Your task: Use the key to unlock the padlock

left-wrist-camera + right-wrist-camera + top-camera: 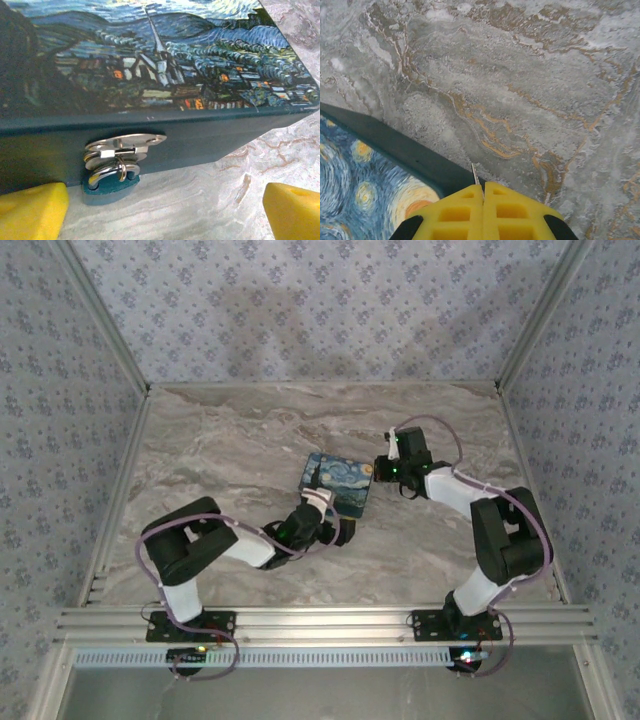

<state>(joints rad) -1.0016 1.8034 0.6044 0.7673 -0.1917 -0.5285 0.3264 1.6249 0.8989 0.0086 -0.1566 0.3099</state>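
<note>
Painted box on a veined stone surface, inside papered walls

The box (337, 485), its lid printed with a swirling night sky over a village and steeple, lies flat just ahead of the left jaws, dark teal front wall and silver hasp plate (131, 141) facing them. One lid edge runs below the right jaws. Grey-brown marbled surface (230, 450) surrounds it, and floral wallpaper (320, 300) rises beyond.

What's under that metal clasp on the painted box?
A small teal padlock hangs under the clasp, its silver shackle through the loop, its body seemingly resting on the marble table. Its keyhole cannot be seen.
</note>
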